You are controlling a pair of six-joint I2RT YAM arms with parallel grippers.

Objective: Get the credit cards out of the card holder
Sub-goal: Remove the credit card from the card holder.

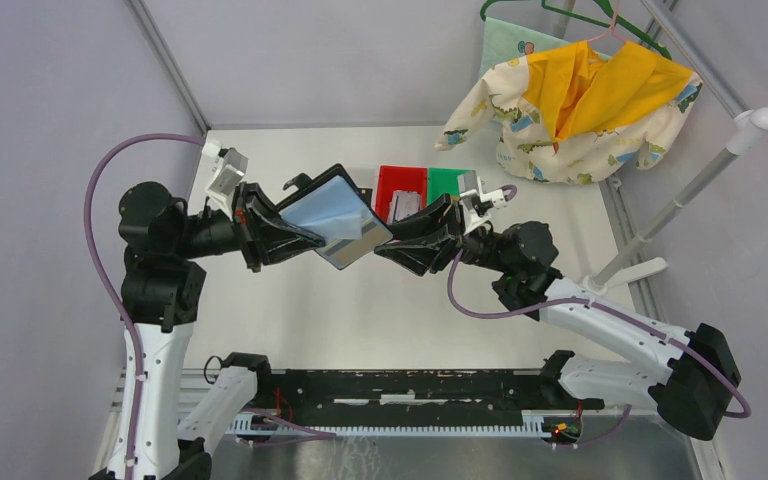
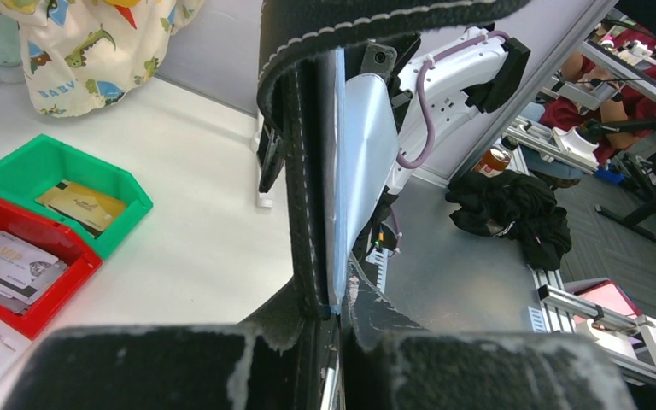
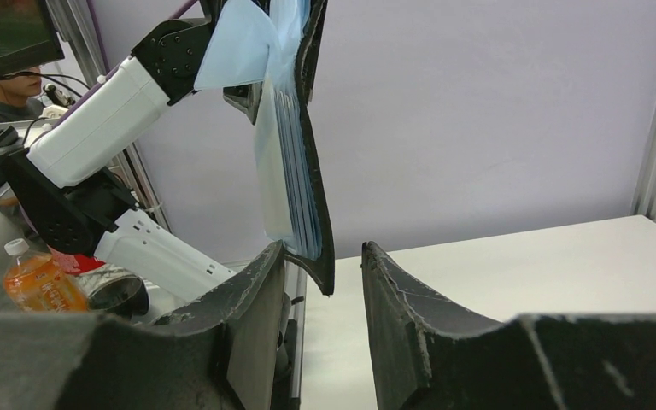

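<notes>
Black outside and light blue-grey inside, the card holder [image 1: 335,215] was up in the air above the table [image 1: 360,310], between the two arms. In the top view it lay open and looked like a diamond, with the blue inside turned up to the camera. One corner pointed to the far wall and the opposite corner to the arm bases. Its small closure tab [image 1: 296,184] stuck out on the far-left side. In both wrist views it stood edge-on and rose upright from the fingers.

The left gripper [image 2: 333,318] was pressed together on the lower edge of the holder, with the cover and the blue leaves pinched between its pads. The right gripper [image 3: 323,252] had its jaws apart, and a corner of the holder hung down into the gap, not clamped.

Tan-gold credit cards [image 2: 81,203] lay flat in the green bin [image 2: 124,224]. Silvery-grey credit cards [image 2: 8,265] lay in the red bin [image 2: 51,299] just beside it.
</notes>
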